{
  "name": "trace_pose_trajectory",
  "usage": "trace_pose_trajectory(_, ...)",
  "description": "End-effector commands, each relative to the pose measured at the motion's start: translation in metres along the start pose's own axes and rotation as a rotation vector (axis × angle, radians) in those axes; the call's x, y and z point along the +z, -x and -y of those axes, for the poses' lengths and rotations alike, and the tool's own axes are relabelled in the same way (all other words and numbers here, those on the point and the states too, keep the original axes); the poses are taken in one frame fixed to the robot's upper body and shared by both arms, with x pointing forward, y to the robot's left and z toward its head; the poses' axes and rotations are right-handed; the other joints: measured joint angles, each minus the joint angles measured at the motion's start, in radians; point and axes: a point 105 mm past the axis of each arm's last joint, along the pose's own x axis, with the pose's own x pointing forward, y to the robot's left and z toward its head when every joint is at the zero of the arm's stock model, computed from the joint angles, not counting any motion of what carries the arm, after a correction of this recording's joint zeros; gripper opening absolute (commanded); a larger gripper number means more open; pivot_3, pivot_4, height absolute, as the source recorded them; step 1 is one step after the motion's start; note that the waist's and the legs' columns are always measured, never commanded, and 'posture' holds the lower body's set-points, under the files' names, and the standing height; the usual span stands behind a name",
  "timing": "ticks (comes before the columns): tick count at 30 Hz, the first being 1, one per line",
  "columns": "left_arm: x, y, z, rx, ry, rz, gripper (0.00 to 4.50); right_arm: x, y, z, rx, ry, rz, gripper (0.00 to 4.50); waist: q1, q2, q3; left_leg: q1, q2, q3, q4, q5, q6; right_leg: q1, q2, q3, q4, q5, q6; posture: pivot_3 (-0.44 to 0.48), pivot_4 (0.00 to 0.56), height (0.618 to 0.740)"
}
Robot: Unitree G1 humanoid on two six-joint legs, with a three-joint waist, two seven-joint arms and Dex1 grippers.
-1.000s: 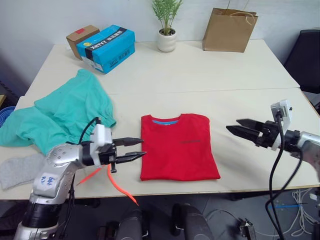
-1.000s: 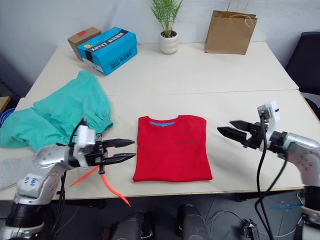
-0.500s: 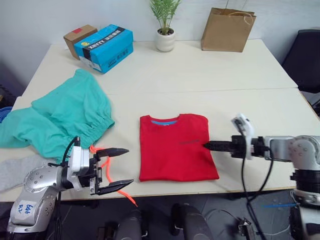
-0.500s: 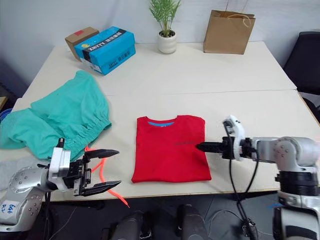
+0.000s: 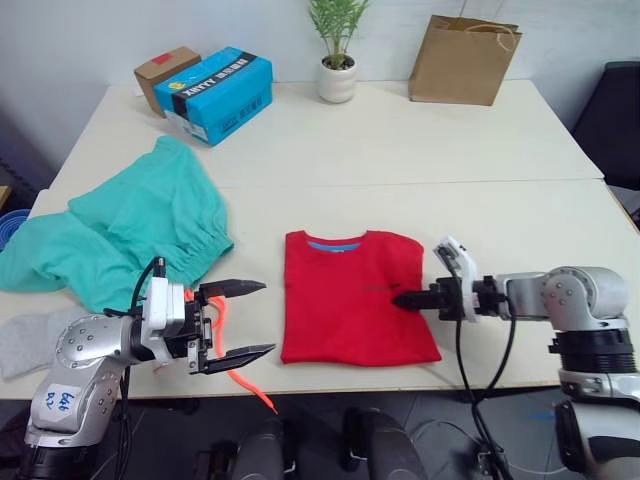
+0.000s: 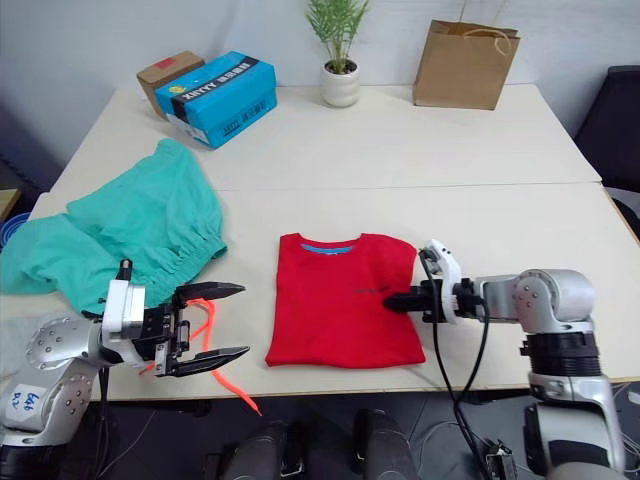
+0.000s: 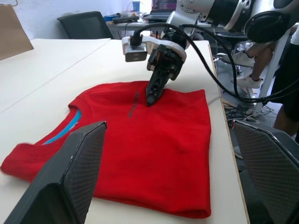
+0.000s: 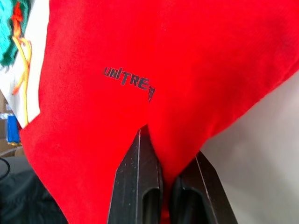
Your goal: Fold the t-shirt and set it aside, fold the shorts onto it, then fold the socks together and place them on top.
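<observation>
Pale table against a white wall, with a blue box, a small cardboard box, a potted plant and a brown paper bag along the far side.

Change since a second ago: right gripper has swung in from open air off the shirt's right side and now sits on the right edge of the t-shirt, fingers clamped together on a pinch of red cloth. Left gripper has pulled back from the shirt's left edge and spread its jaws wide; it holds nothing and hangs just beside that edge, over the orange drawstring.

Read: shirt is already a compact rectangle near the front edge, centre. Right has its grip, left has not. Likely the next fold or the move aside is starting.

Shorts lie bunched well to the left, unfolded. A grey sock lies at the front left, partly behind the left arm.

View differences:
- Right wrist view: cloth bunched up between the closed black fingers, plus dark lettering on the chest. Head views show only contact.
- Left wrist view: both wide-open pads frame the shirt with a clear gap to it, and the right gripper tip is down on the cloth.
- Head views alone give the layout of shorts and sock.
</observation>
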Motion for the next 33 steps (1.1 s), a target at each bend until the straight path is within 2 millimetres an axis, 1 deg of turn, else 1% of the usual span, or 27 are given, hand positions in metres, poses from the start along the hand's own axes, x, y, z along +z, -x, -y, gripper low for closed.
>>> trace_pose_trajectory(1,0.004,-0.004,0.000,-0.011,-0.029,0.012,4.50,0.000,0.033,0.024,-0.121,0.019,0.041,0.02,0.010,0.000,0.000,0.000,0.000,0.000,0.000,0.000,0.001,0.000,0.000,0.000,-0.001,0.000,0.000,0.000,0.150,0.740)
trace_pose_trajectory(3,0.004,-0.005,-0.001,-0.014,-0.029,0.012,4.50,0.004,0.056,0.034,-0.163,0.054,0.089,0.02,0.021,0.000,0.000,-0.001,-0.001,0.000,0.001,-0.001,0.002,0.000,-0.001,0.000,-0.002,0.001,0.002,0.000,0.150,0.740)
trace_pose_trajectory(5,0.004,-0.005,-0.001,-0.018,-0.028,0.010,4.50,0.007,0.075,0.042,-0.194,0.083,0.120,0.02,0.024,0.000,0.000,-0.003,-0.002,0.000,0.001,-0.001,0.004,0.000,-0.001,0.000,-0.004,0.002,0.003,0.000,0.150,0.740)
trace_pose_trajectory(6,0.004,-0.005,-0.001,-0.019,-0.028,0.009,4.50,0.007,0.087,0.049,-0.222,0.087,0.129,0.02,0.023,0.000,0.000,-0.003,-0.002,0.000,0.001,-0.001,0.004,0.000,-0.001,0.000,-0.004,0.002,0.004,0.000,0.150,0.740)
trace_pose_trajectory(7,0.003,-0.005,-0.001,-0.022,-0.027,0.007,4.50,0.011,0.107,0.061,-0.264,0.108,0.174,0.02,0.022,0.000,0.000,-0.004,-0.002,0.000,0.001,-0.001,0.005,0.000,-0.001,0.000,-0.005,0.003,0.005,0.000,0.150,0.740)
trace_pose_trajectory(8,0.003,-0.005,-0.001,-0.024,-0.026,0.006,4.50,0.013,0.121,0.069,-0.294,0.129,0.202,0.02,0.021,0.000,0.000,-0.004,-0.002,0.000,0.002,-0.001,0.005,-0.001,-0.001,0.000,-0.005,0.003,0.005,0.000,0.150,0.740)
trace_pose_trajectory(10,0.002,-0.006,-0.001,-0.043,-0.020,0.001,4.50,0.011,0.155,0.098,-0.430,0.211,0.206,0.02,0.020,0.000,0.000,-0.005,-0.002,0.000,0.002,-0.002,0.005,-0.001,-0.001,0.000,-0.005,0.003,0.005,0.000,0.150,0.740)
trace_pose_trajectory(12,0.001,-0.007,-0.001,-0.055,-0.021,-0.004,4.50,0.006,0.174,0.115,-0.529,0.234,0.168,0.02,0.018,0.001,0.000,-0.004,-0.003,0.001,0.002,-0.001,0.005,-0.001,-0.001,-0.001,-0.005,0.003,0.005,0.000,0.150,0.740)
trace_pose_trajectory(14,0.001,-0.005,-0.002,-0.066,-0.024,-0.009,4.50,0.004,0.193,0.130,-0.612,0.267,0.167,0.02,0.014,0.001,0.000,-0.004,-0.002,0.002,0.002,-0.001,0.004,-0.001,0.000,0.000,-0.005,0.003,0.005,0.000,0.150,0.740)
trace_pose_trajectory(17,0.001,-0.001,-0.002,-0.079,-0.024,-0.026,4.50,0.003,0.217,0.145,-0.723,0.314,0.167,0.02,0.000,0.002,0.001,-0.003,-0.002,0.002,0.002,0.000,0.002,-0.001,0.000,0.000,-0.004,0.003,0.004,0.000,0.150,0.740)
trace_pose_trajectory(19,0.001,0.002,-0.001,-0.082,-0.022,-0.034,4.50,0.001,0.225,0.151,-0.774,0.349,0.162,0.02,-0.007,0.004,0.002,-0.002,-0.002,0.002,0.002,0.001,0.001,-0.001,0.000,0.000,-0.003,0.003,0.004,0.000,0.150,0.740)
trace_pose_trajectory(22,0.001,0.004,0.001,-0.083,-0.017,-0.042,4.50,0.001,0.225,0.154,-0.789,0.388,0.138,0.02,-0.013,0.005,0.003,-0.001,-0.002,0.003,0.001,0.002,0.000,-0.001,0.000,0.001,-0.002,0.002,0.004,0.000,0.150,0.740)
trace_pose_trajectory(24,0.002,0.005,0.003,-0.085,-0.013,-0.046,4.50,0.002,0.226,0.159,-0.816,0.390,0.159,0.02,-0.015,0.006,0.003,0.000,-0.002,0.003,0.001,0.002,0.000,-0.001,0.000,0.002,-0.001,0.002,0.003,0.000,0.150,0.740)
trace_pose_trajectory(27,0.002,0.006,0.005,-0.086,-0.008,-0.051,4.50,0.007,0.222,0.157,-0.792,0.402,0.221,0.02,-0.013,0.006,0.003,0.000,-0.002,0.003,0.001,0.002,-0.001,-0.001,0.000,0.002,-0.001,0.002,0.003,0.000,0.150,0.740)
trace_pose_trajectory(28,0.002,0.006,0.005,-0.087,-0.007,-0.052,4.50,0.007,0.221,0.157,-0.785,0.413,0.232,0.56,-0.012,0.006,0.003,0.001,-0.002,0.003,0.001,0.002,-0.001,-0.001,0.000,0.002,-0.001,0.002,0.003,0.000,0.150,0.740)
trace_pose_trajectory(29,0.002,0.006,0.005,-0.087,-0.006,-0.053,4.50,0.007,0.221,0.157,-0.782,0.420,0.235,0.79,-0.012,0.006,0.003,0.001,-0.002,0.003,0.001,0.002,-0.001,-0.001,0.000,0.003,-0.001,0.002,0.003,0.000,0.150,0.740)
trace_pose_trajectory(30,0.002,0.006,0.005,-0.089,-0.006,-0.054,4.50,0.006,0.219,0.155,-0.759,0.422,0.229,1.11,-0.011,0.006,0.003,0.001,-0.002,0.003,0.001,0.002,-0.001,-0.001,0.000,0.003,0.000,0.002,0.003,0.000,0.150,0.740)
trace_pose_trajectory(33,0.002,0.004,0.001,-0.091,-0.010,-0.053,4.50,0.005,0.225,0.154,-0.776,0.449,0.227,2.18,-0.010,0.007,0.003,0.001,-0.002,0.003,0.001,0.002,-0.001,-0.001,0.000,0.003,0.000,0.002,0.003,0.000,0.150,0.740)
